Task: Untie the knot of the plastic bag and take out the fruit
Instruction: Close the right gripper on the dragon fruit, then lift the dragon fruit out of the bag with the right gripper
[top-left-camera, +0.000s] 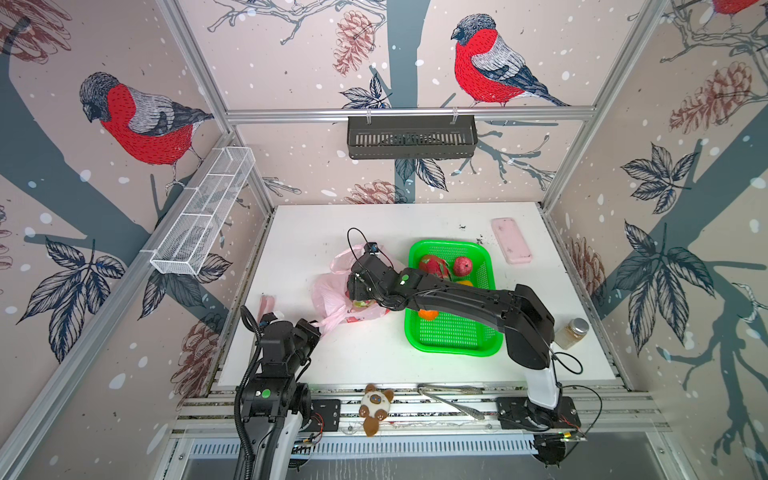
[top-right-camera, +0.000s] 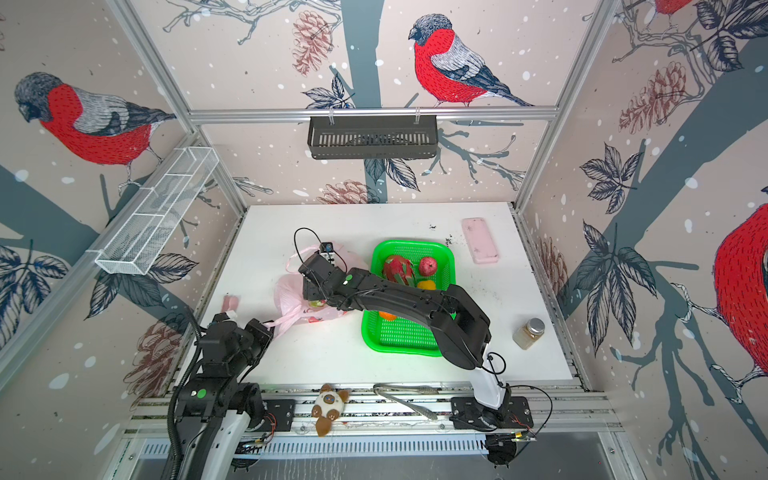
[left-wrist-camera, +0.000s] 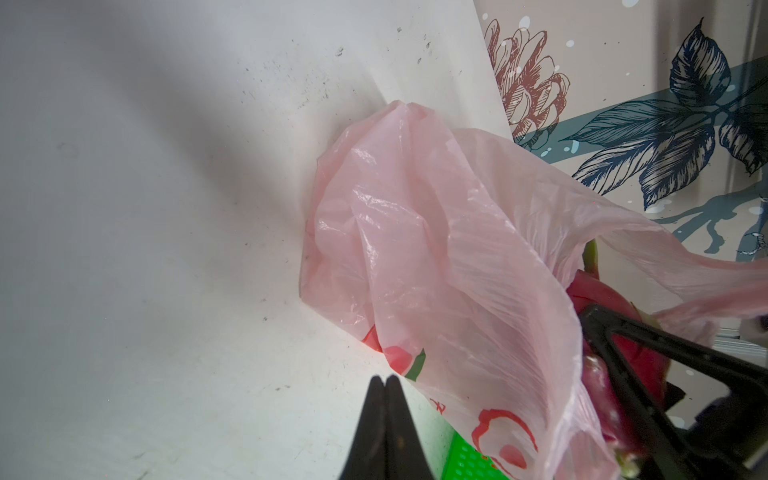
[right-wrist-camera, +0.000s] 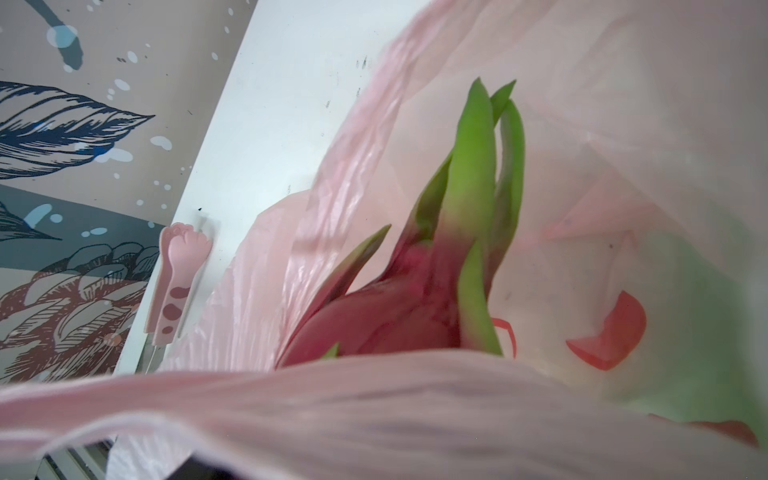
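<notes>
Now the basket (top-left-camera: 453, 338) holds four fruits (top-left-camera: 463, 266) — the plastic bag (top-left-camera: 328, 291), one.

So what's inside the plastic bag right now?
One magenta dragon fruit with green tips lies in the plastic bag. Pink film covers the deeper folds, so anything else there cannot be seen.

Dragon fruit (right-wrist-camera: 395, 307) mostly hidden inside plastic bag (right-wrist-camera: 374, 411).

Two dragon fruits (top-left-camera: 432, 266), three round fruits (top-left-camera: 464, 266), one bag (top-left-camera: 328, 291), one basket (top-left-camera: 453, 347), one jar (top-left-camera: 575, 332).
</notes>
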